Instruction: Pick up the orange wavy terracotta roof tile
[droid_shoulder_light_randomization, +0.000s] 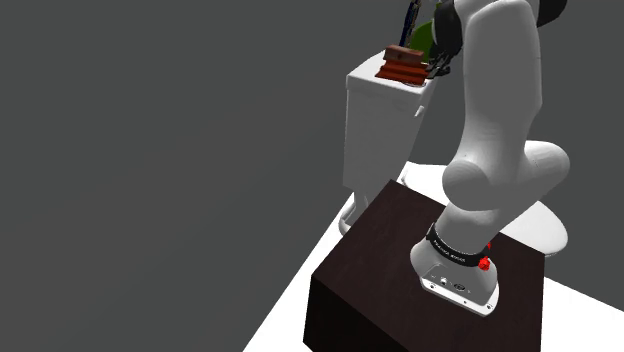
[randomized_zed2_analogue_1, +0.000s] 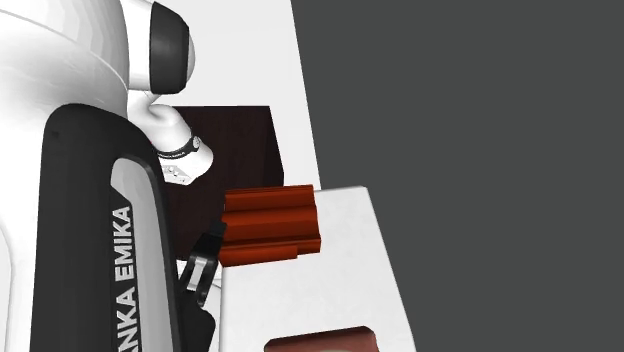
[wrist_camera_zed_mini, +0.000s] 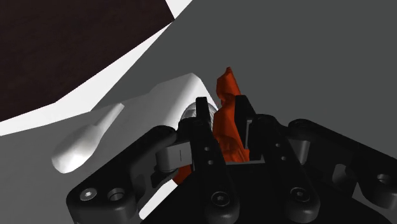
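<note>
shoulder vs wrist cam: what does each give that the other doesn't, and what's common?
Shoulder: the arm, the white tank under the tile, the tile's stepped side facing the camera, and a green shape behind it. Wrist: the fingers clasping the tile edge-on, one on each side. Both: tile, dark stand, white floor.

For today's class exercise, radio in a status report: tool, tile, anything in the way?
Tool shut on the tile. Tile held at one end, over the white tank. Brown thing nearby, not touching.
</note>
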